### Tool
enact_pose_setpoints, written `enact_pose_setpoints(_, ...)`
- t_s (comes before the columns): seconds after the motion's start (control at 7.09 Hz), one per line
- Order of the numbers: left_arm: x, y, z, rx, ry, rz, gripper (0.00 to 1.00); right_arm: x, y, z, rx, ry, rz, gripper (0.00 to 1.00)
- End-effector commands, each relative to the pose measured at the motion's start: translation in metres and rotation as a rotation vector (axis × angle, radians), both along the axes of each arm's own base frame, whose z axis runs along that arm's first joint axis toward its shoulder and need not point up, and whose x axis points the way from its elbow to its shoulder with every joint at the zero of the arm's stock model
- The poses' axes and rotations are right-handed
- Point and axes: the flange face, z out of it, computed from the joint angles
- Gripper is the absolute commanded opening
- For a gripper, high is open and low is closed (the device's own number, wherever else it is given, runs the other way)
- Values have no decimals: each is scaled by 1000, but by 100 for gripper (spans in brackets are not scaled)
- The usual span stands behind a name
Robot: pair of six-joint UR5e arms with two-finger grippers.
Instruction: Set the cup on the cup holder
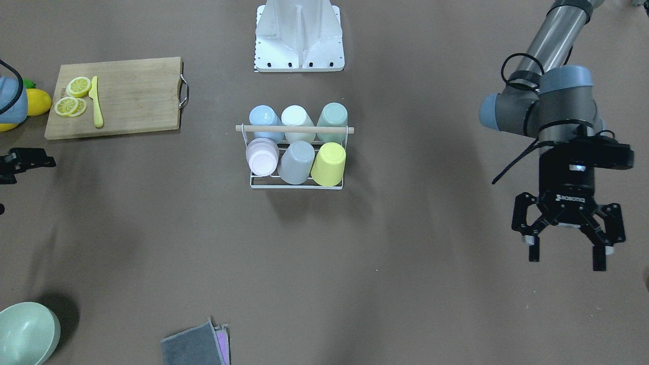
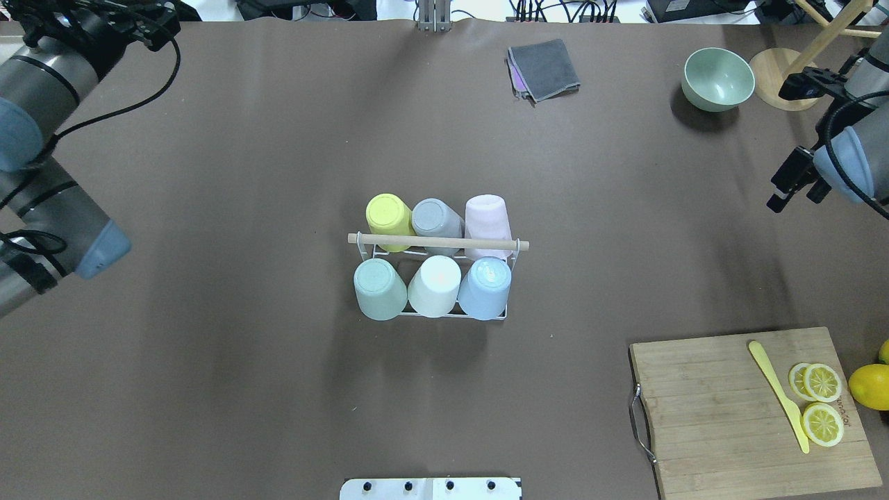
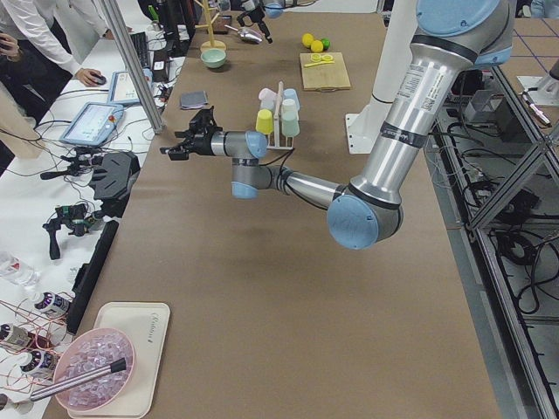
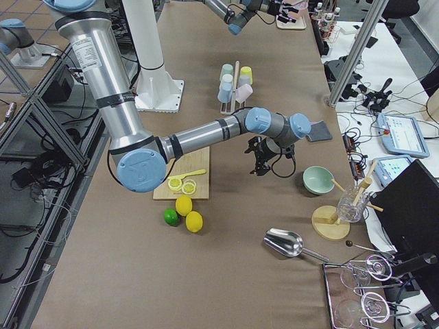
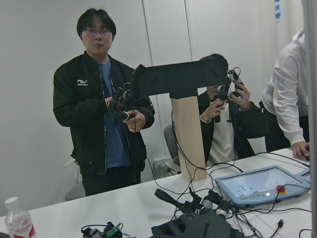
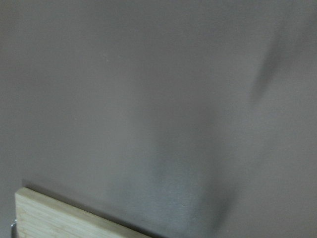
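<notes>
The cup holder (image 1: 296, 186) is a white wire rack with a wooden dowel handle (image 2: 437, 243), and it stands mid-table. Several cups sit upended on it. On the operators' side these are a pink cup (image 1: 262, 156), a grey cup (image 1: 296, 162) and a yellow cup (image 1: 328, 163). On the robot's side they are blue, white and green. My left gripper (image 1: 567, 258) is open and empty, hanging above bare table far off to the rack's side. My right gripper (image 4: 263, 159) hangs over the table between the cutting board and the bowl, and it is open.
A wooden cutting board (image 1: 132, 96) holds lemon slices and a yellow knife (image 1: 96, 104), with whole lemons (image 2: 868, 385) beside it. A green bowl (image 2: 719, 78) and a grey cloth (image 2: 545, 68) lie near the operators' edge. Operators stand beyond the table in the left wrist view.
</notes>
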Motion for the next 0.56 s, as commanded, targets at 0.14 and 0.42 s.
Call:
enact_pose_setpoints(0.14,-127,8,97,-206,-61,113,98,84,18,44,30,11,173,94)
enact_pose_setpoints(0.42,-170,19,128,-381,-144,217,98,136,47,94,111,52,253,96)
